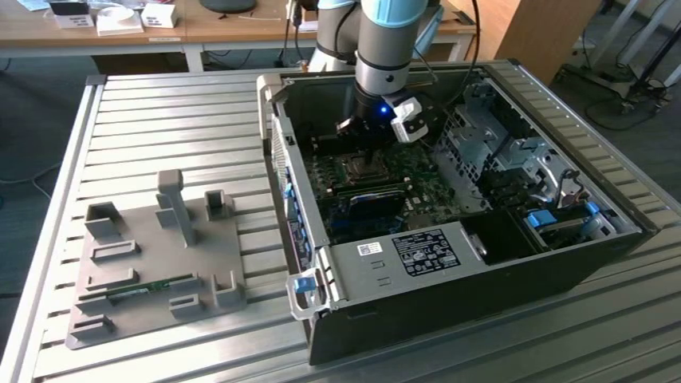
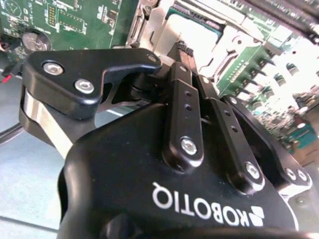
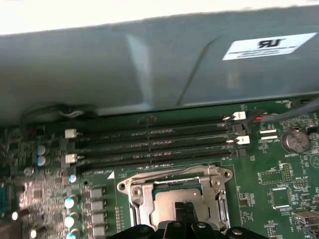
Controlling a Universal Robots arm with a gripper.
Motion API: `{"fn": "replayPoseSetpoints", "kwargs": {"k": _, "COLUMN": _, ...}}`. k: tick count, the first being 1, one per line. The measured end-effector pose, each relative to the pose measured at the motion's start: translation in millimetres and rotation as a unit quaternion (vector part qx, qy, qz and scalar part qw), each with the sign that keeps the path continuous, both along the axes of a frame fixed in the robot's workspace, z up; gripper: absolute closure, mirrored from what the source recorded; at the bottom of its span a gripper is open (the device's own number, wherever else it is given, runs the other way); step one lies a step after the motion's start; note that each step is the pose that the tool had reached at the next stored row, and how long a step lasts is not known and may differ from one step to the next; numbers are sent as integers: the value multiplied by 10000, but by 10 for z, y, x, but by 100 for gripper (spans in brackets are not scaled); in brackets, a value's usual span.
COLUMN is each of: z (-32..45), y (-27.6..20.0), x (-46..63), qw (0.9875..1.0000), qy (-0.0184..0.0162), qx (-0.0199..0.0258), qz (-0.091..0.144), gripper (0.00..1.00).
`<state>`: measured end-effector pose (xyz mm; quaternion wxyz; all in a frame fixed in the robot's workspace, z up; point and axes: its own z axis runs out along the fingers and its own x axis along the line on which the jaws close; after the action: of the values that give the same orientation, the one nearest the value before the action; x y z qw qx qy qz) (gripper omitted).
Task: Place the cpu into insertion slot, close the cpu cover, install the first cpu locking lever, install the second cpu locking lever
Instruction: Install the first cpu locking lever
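Gripper (image 1: pixel 368 132): lowered into the open computer case (image 1: pixel 553 239), directly over the socket area; fingers (image 3: pixel 185 215) drawn close together, tips at the chip's top; holding nothing.
Cpu (image 3: pixel 174 199): lying flat inside the insertion slot (image 3: pixel 137 199), lower centre of the first wrist view.
Cpu cover (image 3: pixel 172 175): silvery frame lying down around the chip.
Memory slots (image 3: pixel 154 144): long black rows just above the socket.
Grey fixture plate (image 1: pixel 149 263): lower left of the exterior view, well apart.

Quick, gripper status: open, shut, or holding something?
Gripper: fingers together, shut, holding nothing visible, right over the cpu seated in the insertion slot.
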<state>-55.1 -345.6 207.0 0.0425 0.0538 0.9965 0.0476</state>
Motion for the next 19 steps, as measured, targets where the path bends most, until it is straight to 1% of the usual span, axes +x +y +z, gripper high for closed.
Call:
{"fn": "replayPoseSetpoints", "kwargs": {"k": 5, "z": 0, "y": 0, "x": 0, "qw": 10000, "qy": 1, "qx": -1, "qz": 8, "gripper": 89}}
{"fn": "replayPoseSetpoints", "kwargs": {"k": 6, "z": 0, "y": 0, "x": 0, "qw": 10000, "qy": 2, "qx": -1, "qz": 35, "gripper": 89}}
{"fn": "replayPoseSetpoints", "kwargs": {"k": 9, "z": 0, "y": 1, "x": 1, "qw": 9997, "qy": 1, "qx": -1, "qz": 225, "gripper": 89}}
{"fn": "replayPoseSetpoints", "kwargs": {"k": 10, "z": 0, "y": 1, "x": 1, "qw": 9997, "qy": 1, "qx": -1, "qz": 239, "gripper": 89}}
{"fn": "replayPoseSetpoints", "kwargs": {"k": 19, "z": 18, "y": 0, "x": 1, "qw": 9997, "qy": 1, "qx": -14, "qz": 241, "gripper": 89}}
